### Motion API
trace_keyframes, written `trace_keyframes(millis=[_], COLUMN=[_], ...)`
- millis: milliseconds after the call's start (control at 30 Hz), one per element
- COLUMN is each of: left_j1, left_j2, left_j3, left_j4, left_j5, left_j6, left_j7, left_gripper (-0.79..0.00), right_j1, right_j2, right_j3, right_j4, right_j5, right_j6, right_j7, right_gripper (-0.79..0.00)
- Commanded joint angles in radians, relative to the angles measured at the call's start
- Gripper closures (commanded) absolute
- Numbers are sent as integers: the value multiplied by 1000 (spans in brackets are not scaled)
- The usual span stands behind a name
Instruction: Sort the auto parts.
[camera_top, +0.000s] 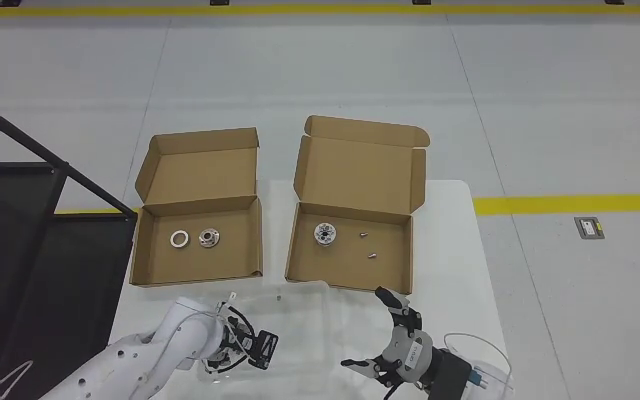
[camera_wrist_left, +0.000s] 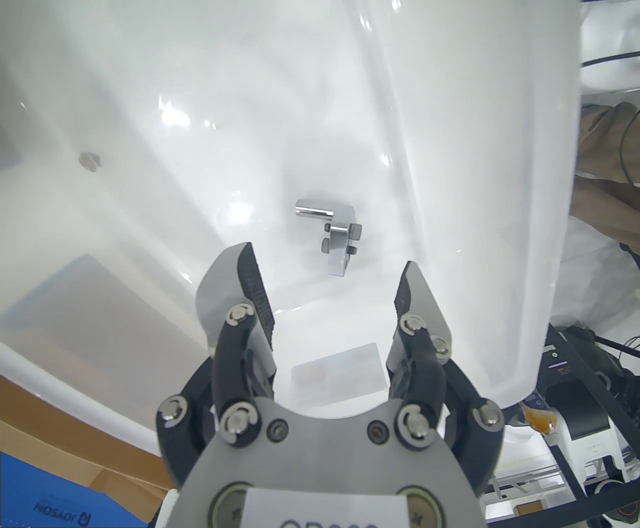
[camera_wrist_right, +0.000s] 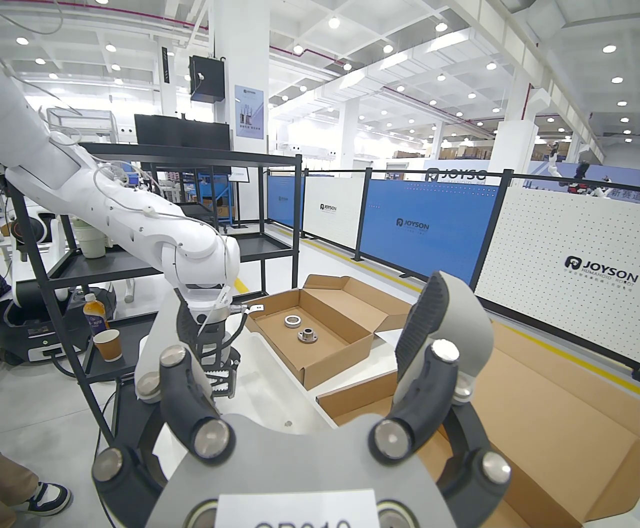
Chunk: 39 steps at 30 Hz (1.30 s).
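On the floor of the translucent white bin (camera_wrist_left: 475, 150), at the near edge of the tabletop (camera_top: 450, 250), a chromed L-shaped bracket (camera_wrist_left: 334, 240) lies flat. Its longer, bolted arm points toward the left pincer (camera_wrist_left: 328, 260), which hangs just above it, jaws spread wide and empty, with a white label on its base cut off by the frame edge. Near the bin's right end the right pincer (camera_top: 365, 328) also gapes wide and empty; beyond, the left cardboard box (camera_top: 230, 255) holds a ring (camera_top: 180, 238) and a flanged hub (camera_top: 207, 237), the right cardboard box (camera_top: 390, 240) a toothed disc (camera_top: 325, 233) and two small bolts (camera_top: 371, 254).
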Motion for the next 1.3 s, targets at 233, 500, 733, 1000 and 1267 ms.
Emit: trace_keyframes(millis=[233, 500, 733, 1000, 1267], left_j1=[-10, -17, -28, -25, 116], left_j2=[-27, -55, -76, -57, 52], left_j3=[17, 26, 42, -19, -240], left_j4=[54, 105, 133, 63, -160], left_j5=[41, 59, 67, 64, 90], left_j6=[8, 6, 0, 13, 77], left_j7=[42, 50, 63, 127, 227], left_gripper=[-456, -342, -6, 0, 0], right_j1=[0, 0, 0, 0, 0], right_j2=[0, 0, 0, 0, 0], right_j3=[0, 0, 0, 0, 0], right_j4=[0, 0, 0, 0, 0], right_j5=[0, 0, 0, 0, 0], right_j6=[0, 0, 0, 0, 0], right_j7=[0, 0, 0, 0, 0], right_gripper=[-785, -785, -785, -785, -785])
